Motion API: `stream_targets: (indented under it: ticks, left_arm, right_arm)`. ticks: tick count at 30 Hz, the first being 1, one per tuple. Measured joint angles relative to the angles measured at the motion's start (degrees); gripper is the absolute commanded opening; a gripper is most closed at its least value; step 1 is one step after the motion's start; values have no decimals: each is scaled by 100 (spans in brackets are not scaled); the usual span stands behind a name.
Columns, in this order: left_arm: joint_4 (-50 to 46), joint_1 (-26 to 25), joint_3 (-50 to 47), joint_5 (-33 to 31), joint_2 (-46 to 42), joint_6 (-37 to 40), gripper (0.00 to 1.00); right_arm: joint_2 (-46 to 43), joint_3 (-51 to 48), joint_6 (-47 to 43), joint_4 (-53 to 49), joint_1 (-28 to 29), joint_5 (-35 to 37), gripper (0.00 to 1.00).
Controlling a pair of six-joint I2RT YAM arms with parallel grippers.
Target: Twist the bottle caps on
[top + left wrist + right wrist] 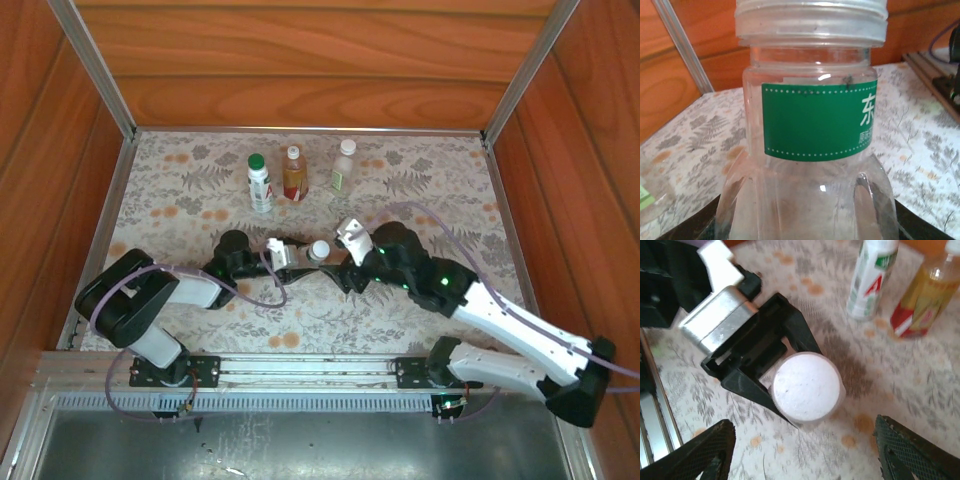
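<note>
The left jaws are squeezed tight on the little clear bottle, low down on its sides. The bottle is held up straight above the tabletop, which has a leaf and flower pattern. A green label goes round the bottle just above the left jaws. A white cap sits on top of the bottle. I cannot tell if it is screwed all the way down.

The right jaws are let go and stand wide open. They hang over the white cap and point down at it. One black finger is on one side of the cap and the other finger is on the other side. There is a gap on both sides, so they do not touch the cap.

Farther out, past both sets of jaws, three more bottles stand in a row near the wooden wall. The white bottle has a green cap. The brown bottle stands just beside it. The tall clear bottle stands a little apart from those two. All three are upright with caps on.
</note>
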Motion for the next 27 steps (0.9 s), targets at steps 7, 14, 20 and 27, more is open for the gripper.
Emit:
stream_targets:
  ticks: [7, 14, 20, 27]
  left_arm:
    - [70, 9, 313, 435, -90, -831, 54]
    - [70, 9, 319, 590, -90, -1019, 54]
    - [98, 11, 319, 629, -90, -1038, 62]
    - [111, -7, 315, 341, -90, -1025, 97]
  right_arm:
    - [-149, -748, -111, 1604, -9, -221, 72]
    - [446, -684, 22, 2210, -44, -111, 49]
    - [562, -619, 98, 2179, -74, -96, 24]
    - [468, -446, 151, 1703, -76, 518, 18]
